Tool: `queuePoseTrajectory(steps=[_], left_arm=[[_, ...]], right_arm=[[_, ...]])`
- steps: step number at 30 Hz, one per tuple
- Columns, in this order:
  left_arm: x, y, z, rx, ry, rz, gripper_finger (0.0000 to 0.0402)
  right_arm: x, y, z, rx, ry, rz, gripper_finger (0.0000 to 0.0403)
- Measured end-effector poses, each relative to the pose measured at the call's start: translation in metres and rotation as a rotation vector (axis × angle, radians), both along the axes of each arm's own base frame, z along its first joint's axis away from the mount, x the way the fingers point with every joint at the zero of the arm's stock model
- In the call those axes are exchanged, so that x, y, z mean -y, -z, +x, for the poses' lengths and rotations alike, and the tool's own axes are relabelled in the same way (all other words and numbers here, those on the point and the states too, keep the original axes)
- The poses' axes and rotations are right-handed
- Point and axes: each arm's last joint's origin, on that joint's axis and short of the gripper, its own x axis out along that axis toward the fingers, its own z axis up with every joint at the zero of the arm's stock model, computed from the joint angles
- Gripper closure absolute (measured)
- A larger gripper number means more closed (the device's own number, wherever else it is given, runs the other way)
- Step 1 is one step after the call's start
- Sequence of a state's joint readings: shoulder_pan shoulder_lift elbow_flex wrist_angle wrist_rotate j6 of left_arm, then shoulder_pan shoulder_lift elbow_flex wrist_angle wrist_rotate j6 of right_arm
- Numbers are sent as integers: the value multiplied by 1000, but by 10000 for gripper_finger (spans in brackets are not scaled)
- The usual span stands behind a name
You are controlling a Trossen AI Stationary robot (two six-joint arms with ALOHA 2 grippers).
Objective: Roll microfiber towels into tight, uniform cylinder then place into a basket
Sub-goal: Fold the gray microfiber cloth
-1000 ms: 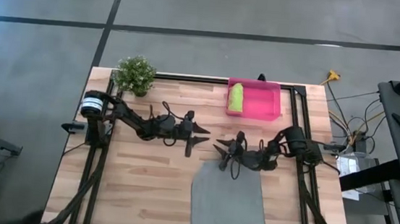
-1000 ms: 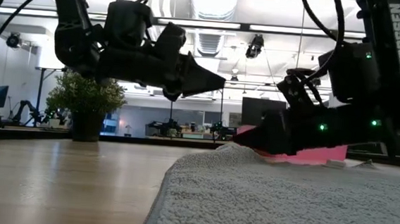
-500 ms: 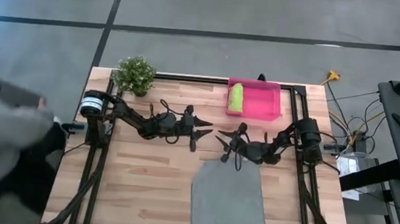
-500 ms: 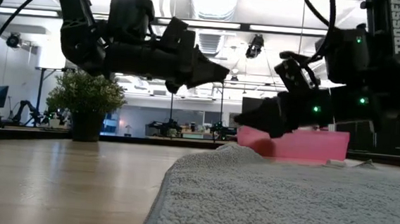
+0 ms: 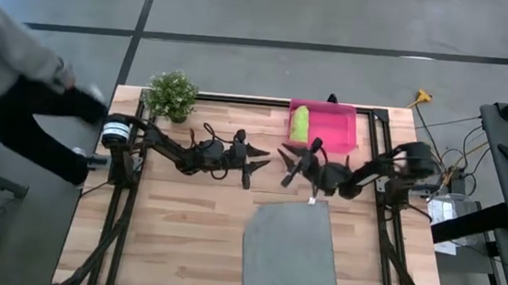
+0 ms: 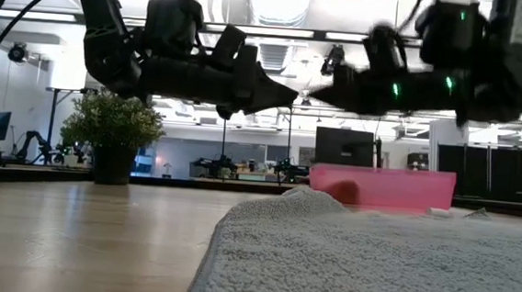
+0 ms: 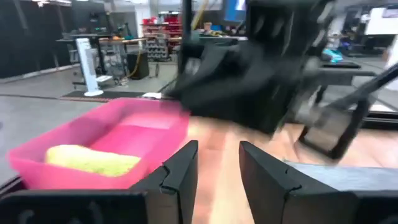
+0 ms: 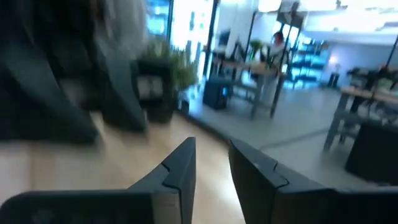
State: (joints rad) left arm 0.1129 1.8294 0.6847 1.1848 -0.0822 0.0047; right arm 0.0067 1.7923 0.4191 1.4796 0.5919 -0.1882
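The grey towel lies spread flat on the table near its near edge, with a small white tag at its far edge. In the low view its far corner stands up in a small hump. The lime green towel lies rolled in the pink basket at the table's far edge, and shows in the left wrist view. My left gripper and my right gripper are both open and empty. They face each other above the table, beyond the grey towel's far edge.
A potted plant stands at the far left corner. A person walks past the table's left side. Bare wood lies left of the grey towel.
My right gripper has risen from the grey towel's far left corner and drawn back toward the basket, empty. The towel stays flat, its far corner still humped. A person has come in at the table's left side.
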Motion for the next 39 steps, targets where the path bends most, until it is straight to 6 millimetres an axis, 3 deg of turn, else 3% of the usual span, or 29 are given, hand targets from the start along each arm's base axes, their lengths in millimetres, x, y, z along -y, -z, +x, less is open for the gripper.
queuePoseTrajectory(steps=[2, 5, 8, 11, 14, 18, 21, 25, 32, 39], left_arm=[[0, 0, -3, -14, 5, -24, 299], [15, 4, -6, -40, 148, -2, 299], [45, 14, -9, -82, 288, 130, 302], [75, 21, -12, -119, 313, 231, 314], [104, 16, -19, -161, 333, 302, 327], [132, -3, -30, -295, 282, 375, 342], [132, -24, -36, -319, 197, 299, 344], [125, -43, -44, -286, 219, 215, 329], [134, -45, -54, -338, 359, 357, 268], [135, -43, -52, -358, 368, 433, 234]], right_arm=[[0, -14, 0, 0, 0, -9, 304], [-9, -21, -3, -90, -73, 57, 293], [-23, -25, -4, -168, -187, 170, 284], [-38, -25, -7, -221, -268, 288, 277], [-59, -33, -10, -200, -381, 340, 274], [-87, -42, -21, -232, -477, 257, 275], [-100, -49, -28, -207, -485, 228, 281], [-106, -50, -33, -220, -509, 222, 284], [-110, -38, -42, -385, -518, 190, 267], [-108, -43, -39, -374, -520, 72, 268]])
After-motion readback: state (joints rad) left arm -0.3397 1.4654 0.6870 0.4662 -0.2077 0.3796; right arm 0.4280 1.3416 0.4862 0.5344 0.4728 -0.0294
